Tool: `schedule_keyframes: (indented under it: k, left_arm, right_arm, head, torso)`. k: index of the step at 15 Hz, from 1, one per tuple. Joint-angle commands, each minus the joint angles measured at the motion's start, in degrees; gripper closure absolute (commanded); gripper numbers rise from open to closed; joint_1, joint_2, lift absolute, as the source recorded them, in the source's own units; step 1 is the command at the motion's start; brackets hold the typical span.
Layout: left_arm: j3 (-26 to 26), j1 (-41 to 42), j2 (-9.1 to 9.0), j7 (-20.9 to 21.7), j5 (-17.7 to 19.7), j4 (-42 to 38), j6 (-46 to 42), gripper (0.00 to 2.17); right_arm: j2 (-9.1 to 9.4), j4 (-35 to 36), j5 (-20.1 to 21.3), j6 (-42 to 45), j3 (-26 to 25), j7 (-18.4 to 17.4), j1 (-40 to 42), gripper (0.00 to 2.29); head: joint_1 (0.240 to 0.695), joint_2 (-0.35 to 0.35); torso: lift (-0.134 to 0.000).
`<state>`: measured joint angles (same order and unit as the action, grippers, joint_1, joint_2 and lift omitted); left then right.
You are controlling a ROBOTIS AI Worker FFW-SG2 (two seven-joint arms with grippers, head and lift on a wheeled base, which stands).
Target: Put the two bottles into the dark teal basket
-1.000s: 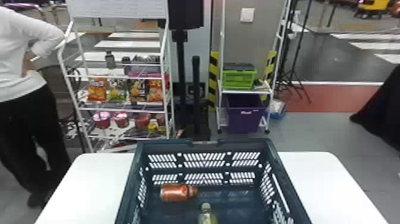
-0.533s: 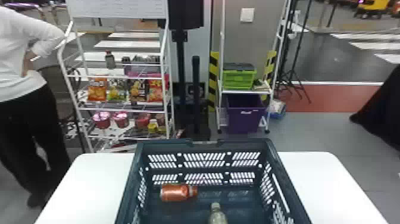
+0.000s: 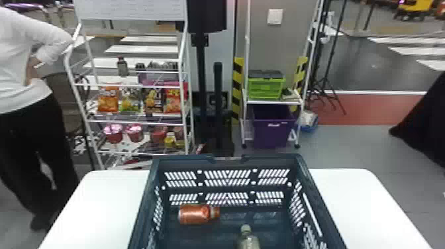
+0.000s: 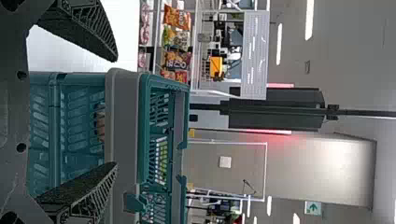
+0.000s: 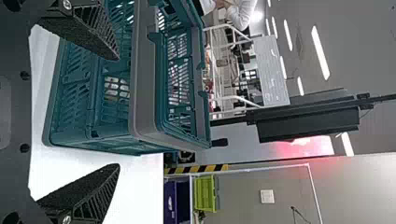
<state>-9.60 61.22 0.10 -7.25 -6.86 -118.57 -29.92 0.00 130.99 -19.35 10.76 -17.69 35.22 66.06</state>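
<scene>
White tabletop point(image 3: 99, 202) across the lower part of your head view; behind it you see a white rack point(image 3: 80, 102) with snack bags point(image 3: 108, 99), upper left, and a purple bin point(image 3: 271, 132) below a green crate point(image 3: 265, 87), right of centre. Dark teal basket point(image 3: 143, 208) on the tabletop, bottom centre. Inside it you have an orange bottle point(image 3: 193, 214) on its side, cap to the right, and a pale bottle point(image 3: 247, 241), partly cut off by the bottom edge. Your left end effector point(image 4: 116, 112) and right end effector point(image 5: 118, 112): both spread wide.
</scene>
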Motion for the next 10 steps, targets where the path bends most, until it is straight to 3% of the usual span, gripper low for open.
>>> schedule_keyframes:
  k: [1, 10]
  left_arm:
    - [-0.68, -0.05, 0.34, -0.22, -0.17, 0.0, 0.0, 0.09]
    - [-1.03, 0.04, 1.13, -0.66, -0.08, -0.08, 0.18, 0.09]
  right_arm:
    - [0.05, -0.12, -0.52, 0.0, -0.68, 0.29, 0.03, 0.06]
    - [0.05, 0.06, -0.52, 0.0, -1.29, 0.38, 0.2, 0.07]
  head:
    - [0.499, 0.0]
    - [0.499, 0.0]
  torso:
    - [0.0]
    - [0.0]
